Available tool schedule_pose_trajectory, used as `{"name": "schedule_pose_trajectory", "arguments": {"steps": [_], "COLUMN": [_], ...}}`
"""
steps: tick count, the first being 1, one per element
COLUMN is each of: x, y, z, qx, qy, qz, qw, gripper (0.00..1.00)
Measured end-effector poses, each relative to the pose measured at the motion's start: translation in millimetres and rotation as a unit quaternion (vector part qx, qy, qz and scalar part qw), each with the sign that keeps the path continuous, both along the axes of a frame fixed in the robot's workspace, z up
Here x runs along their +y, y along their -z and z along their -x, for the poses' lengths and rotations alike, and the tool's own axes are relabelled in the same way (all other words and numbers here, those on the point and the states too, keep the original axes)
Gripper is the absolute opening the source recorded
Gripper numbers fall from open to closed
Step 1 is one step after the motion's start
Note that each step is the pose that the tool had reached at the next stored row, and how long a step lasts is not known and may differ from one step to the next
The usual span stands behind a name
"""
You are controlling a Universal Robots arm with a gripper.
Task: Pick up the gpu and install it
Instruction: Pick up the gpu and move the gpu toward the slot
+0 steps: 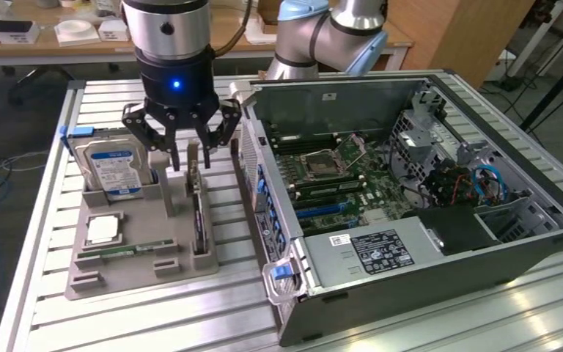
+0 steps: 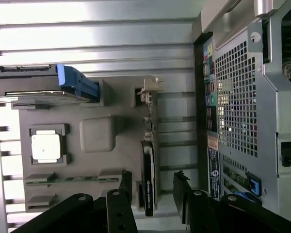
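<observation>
The gpu [image 1: 199, 216] is a thin dark card with a metal end bracket. It stands on edge in a slot of the grey holder tray [image 1: 125, 277], beside the open computer case [image 1: 409, 198]. My gripper [image 1: 191, 158] hangs open just over the card's far part and holds nothing. In the wrist view the gpu [image 2: 148, 165] runs between my two fingers [image 2: 126, 187], so the gripper [image 2: 153, 190] straddles its line, one finger on each side. I cannot tell whether the fingers touch the card.
The tray also holds a silver hard drive with a blue label [image 1: 113, 169], a processor chip [image 1: 102, 229] and a narrow memory stick [image 1: 130, 251]. The case's motherboard [image 1: 345, 183] lies exposed. All rest on a slatted metal table [image 1: 164, 323].
</observation>
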State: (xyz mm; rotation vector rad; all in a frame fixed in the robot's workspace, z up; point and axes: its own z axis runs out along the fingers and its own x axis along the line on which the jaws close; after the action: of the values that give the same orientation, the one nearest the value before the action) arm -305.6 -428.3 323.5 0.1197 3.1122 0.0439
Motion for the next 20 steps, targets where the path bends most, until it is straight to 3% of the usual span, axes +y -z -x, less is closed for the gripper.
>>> {"name": "schedule_pose_trajectory", "arguments": {"steps": [11, 20], "x": [0.0, 0.0], "y": [19.6, 23.2], "z": [7.8, 7.8], "qx": [-0.0005, -0.0008], "qy": [0.001, 0.001], "qz": [0.002, 0.0021], "qw": [1.0, 1.0], "gripper": [0.47, 0.47]}}
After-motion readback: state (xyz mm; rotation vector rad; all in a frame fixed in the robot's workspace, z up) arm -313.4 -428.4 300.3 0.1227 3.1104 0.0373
